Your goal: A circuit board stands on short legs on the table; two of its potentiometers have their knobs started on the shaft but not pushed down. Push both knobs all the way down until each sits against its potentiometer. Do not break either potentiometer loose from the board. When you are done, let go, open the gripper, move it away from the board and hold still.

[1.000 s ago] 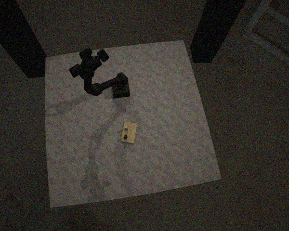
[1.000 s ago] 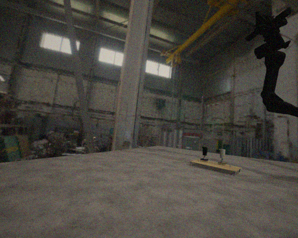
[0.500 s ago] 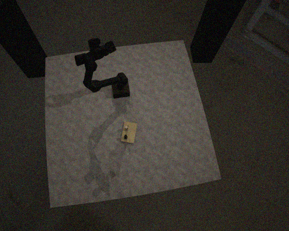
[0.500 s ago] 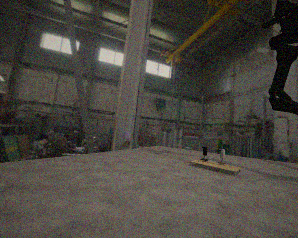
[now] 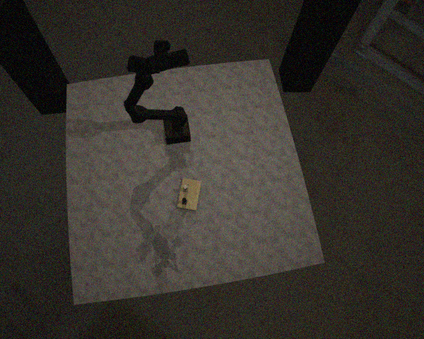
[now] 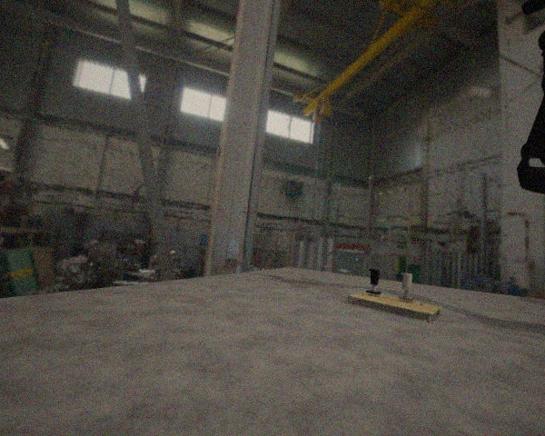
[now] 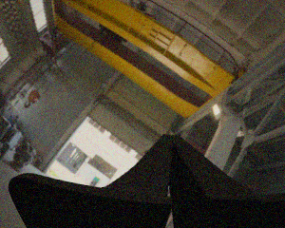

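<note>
The pale circuit board lies on the table in front of the arm's base. A white knob and a black knob stand upright on it, both raised on their shafts. My gripper is shut with nothing between the fingers. It is lifted high near the table's back edge, far from the board, and points up at the ceiling. In the exterior view only part of the arm shows at the right edge.
The arm's base stands behind the board. Two dark pillars flank the table's back corners. A yellow overhead crane beam fills the wrist view.
</note>
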You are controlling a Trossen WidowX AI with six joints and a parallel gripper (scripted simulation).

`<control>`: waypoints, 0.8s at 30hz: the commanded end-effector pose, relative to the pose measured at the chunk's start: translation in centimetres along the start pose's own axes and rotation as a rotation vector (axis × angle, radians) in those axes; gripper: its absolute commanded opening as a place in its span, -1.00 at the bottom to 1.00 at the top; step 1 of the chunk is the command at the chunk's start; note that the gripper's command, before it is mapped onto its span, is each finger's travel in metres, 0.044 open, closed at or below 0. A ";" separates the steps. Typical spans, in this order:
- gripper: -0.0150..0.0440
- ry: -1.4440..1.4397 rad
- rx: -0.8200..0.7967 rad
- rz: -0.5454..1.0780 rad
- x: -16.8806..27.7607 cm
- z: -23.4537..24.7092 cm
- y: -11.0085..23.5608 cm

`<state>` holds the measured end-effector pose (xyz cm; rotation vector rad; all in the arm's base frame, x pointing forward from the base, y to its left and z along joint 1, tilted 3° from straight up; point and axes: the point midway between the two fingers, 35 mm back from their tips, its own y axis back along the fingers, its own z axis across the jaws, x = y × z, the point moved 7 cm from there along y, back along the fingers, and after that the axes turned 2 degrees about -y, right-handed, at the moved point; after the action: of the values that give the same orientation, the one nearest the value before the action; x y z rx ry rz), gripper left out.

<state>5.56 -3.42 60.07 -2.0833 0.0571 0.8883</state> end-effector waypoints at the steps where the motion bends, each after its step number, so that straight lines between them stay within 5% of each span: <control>1: -0.49 0.019 -0.024 0.036 0.2 1.9 -0.5; 24: -0.49 0.151 -0.165 0.329 4.8 12.1 -5.7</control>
<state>3.78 8.45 57.10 -2.3047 0.3761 0.9323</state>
